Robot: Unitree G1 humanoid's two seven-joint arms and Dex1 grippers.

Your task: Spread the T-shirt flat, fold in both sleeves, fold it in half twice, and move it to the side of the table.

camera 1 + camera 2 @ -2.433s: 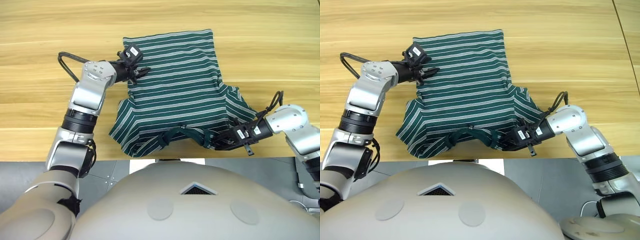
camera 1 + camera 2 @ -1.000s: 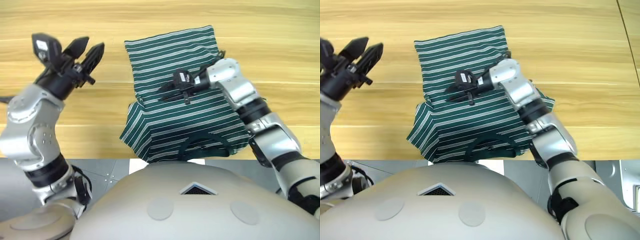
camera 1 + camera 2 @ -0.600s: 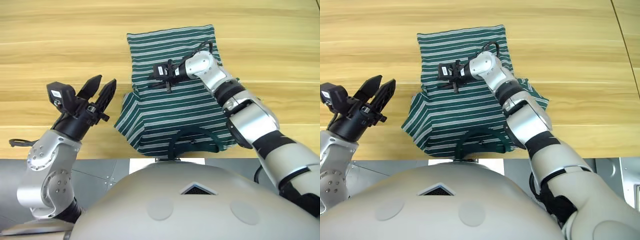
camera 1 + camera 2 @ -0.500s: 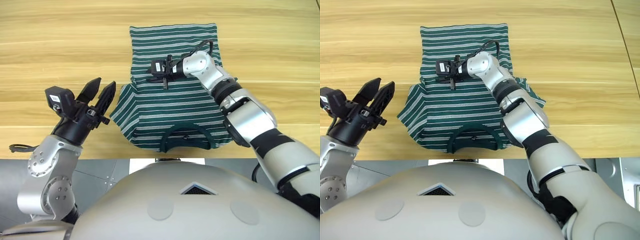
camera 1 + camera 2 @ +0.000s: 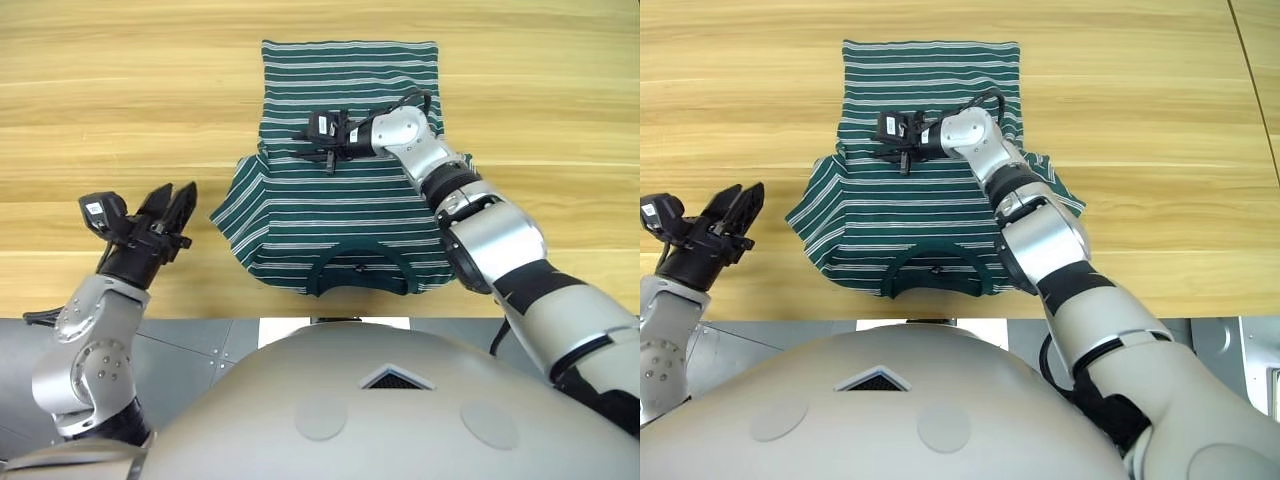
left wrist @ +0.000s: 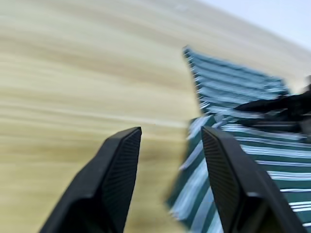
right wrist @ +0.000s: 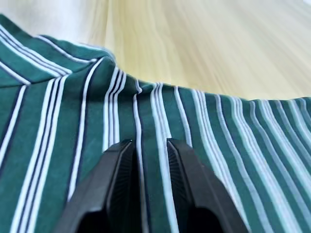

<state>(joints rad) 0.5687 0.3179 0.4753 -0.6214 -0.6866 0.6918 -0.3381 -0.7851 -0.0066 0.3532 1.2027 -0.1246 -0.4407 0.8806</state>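
Note:
The green striped T-shirt (image 5: 340,215) lies on the wooden table (image 5: 120,80) with its collar (image 5: 365,268) at the near edge and its hem at the far end. Its right side is spread out, and the left sleeve (image 5: 235,205) sticks out. My right gripper (image 5: 312,135) reaches across the shirt to its left side. In the right wrist view this gripper (image 7: 149,141) has its fingers close together, resting on the striped cloth. My left gripper (image 5: 168,212) hovers open to the left of the shirt, apart from it; from the left wrist, the left gripper (image 6: 171,130) has nothing between its fingers.
Bare wood surrounds the shirt to the left, right and far side. The table's near edge (image 5: 200,318) runs just below the collar, with grey floor (image 5: 200,345) beyond it.
My right gripper moved across the shirt to the left and now rests over the shirt's left part. My left gripper let go, drew back toward the near left and narrowed its opening.

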